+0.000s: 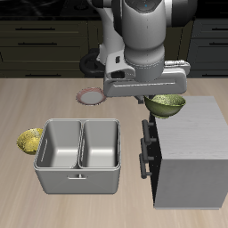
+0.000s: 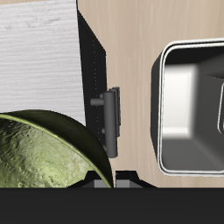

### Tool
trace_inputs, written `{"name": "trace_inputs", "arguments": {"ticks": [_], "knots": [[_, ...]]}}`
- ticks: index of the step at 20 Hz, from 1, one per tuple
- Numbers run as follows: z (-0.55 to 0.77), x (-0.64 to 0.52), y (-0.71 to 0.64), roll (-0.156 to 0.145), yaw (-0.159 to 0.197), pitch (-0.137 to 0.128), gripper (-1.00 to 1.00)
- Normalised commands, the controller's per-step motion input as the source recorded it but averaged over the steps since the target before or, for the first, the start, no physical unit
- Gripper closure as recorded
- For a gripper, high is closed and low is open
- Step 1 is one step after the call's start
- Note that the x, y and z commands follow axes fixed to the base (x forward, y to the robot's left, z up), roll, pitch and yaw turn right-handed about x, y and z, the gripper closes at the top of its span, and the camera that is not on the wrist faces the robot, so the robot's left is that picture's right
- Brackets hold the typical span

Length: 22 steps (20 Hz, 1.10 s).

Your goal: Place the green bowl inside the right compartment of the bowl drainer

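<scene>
My gripper (image 1: 161, 96) is shut on the rim of the green bowl (image 1: 166, 106), a wide glossy olive bowl that hangs tilted above the back corner of the tall grey box. In the wrist view the green bowl (image 2: 44, 156) fills the space beside my fingertips (image 2: 94, 181), with the rim pinched between them. The bowl drainer (image 1: 78, 169), a grey metal tub with two wells, stands near the table's front edge, apart from the bowl. Its right compartment (image 1: 101, 144) holds nothing. Beyond the box, the wrist view shows one well of the drainer (image 2: 163, 105).
A tall grey box (image 1: 189, 147) with a black handle (image 1: 148, 150) stands beside the drainer, directly under the held bowl. A small yellow-green bowl (image 1: 29, 140) sits on the drainer's other side. A pink-rimmed plate (image 1: 91, 96) lies farther back by the robot's base.
</scene>
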Motion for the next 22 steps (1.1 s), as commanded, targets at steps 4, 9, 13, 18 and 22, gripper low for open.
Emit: {"name": "trace_inputs", "arguments": {"ticks": [4,9,13,18,22], "knots": [[0.2,-0.08,-0.48,-0.05,-0.016,-0.052,1.0],[0.11,-0.07,-0.25,-0.026,0.005,-0.036,1.0],[0.1,-0.05,-0.26,-0.034,-0.01,-0.023,1.0],[0.04,-0.03,-0.31,-0.049,0.001,-0.008,1.0],[0.08,-0.03,-0.32,-0.05,-0.008,-0.025,1.0]]}}
